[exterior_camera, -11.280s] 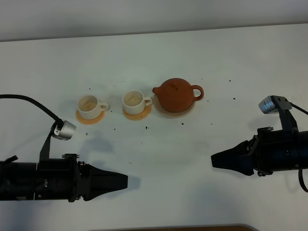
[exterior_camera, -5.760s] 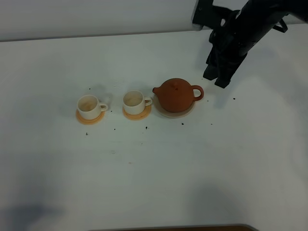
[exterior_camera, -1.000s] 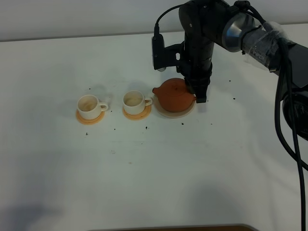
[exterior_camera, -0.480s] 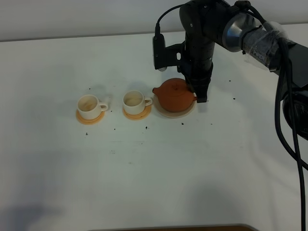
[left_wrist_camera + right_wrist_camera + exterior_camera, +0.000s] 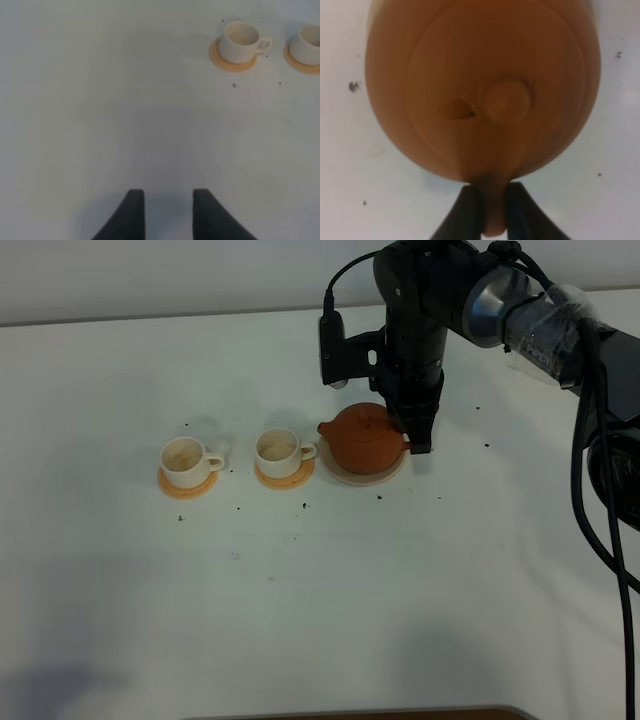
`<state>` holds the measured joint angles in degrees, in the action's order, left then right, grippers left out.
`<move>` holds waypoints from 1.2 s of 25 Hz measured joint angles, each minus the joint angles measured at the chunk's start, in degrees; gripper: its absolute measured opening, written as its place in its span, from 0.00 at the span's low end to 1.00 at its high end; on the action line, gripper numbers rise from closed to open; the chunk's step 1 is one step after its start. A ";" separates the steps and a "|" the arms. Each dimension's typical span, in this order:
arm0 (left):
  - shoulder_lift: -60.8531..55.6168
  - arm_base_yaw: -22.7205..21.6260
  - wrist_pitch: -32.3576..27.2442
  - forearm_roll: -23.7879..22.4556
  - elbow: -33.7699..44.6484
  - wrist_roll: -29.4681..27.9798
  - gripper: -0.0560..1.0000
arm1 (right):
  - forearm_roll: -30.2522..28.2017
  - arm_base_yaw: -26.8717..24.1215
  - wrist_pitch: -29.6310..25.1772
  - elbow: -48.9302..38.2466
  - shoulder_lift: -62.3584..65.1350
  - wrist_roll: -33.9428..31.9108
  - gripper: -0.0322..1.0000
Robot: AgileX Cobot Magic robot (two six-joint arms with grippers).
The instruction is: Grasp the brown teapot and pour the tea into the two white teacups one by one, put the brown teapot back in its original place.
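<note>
Two white teacups logged, each on an orange-tan coaster, side by side on the white surface. Found brown teapot just beside the nearer cup, seated on its pale saucer, spout toward that cup. Noted right claw reaching down from above, pinched narrow on the teapot's loop handle. Noted left claw over bare surface, fingers parted, gripping nothing.
</note>
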<state>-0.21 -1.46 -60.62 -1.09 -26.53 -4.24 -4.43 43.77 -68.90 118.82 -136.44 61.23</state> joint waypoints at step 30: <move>0.00 0.00 0.00 0.00 0.05 0.00 0.31 | 1.13 0.00 -1.05 4.66 -0.11 -2.20 0.16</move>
<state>-0.21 -1.46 -60.62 -1.09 -26.48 -4.24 -3.30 43.77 -69.95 123.48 -136.55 59.03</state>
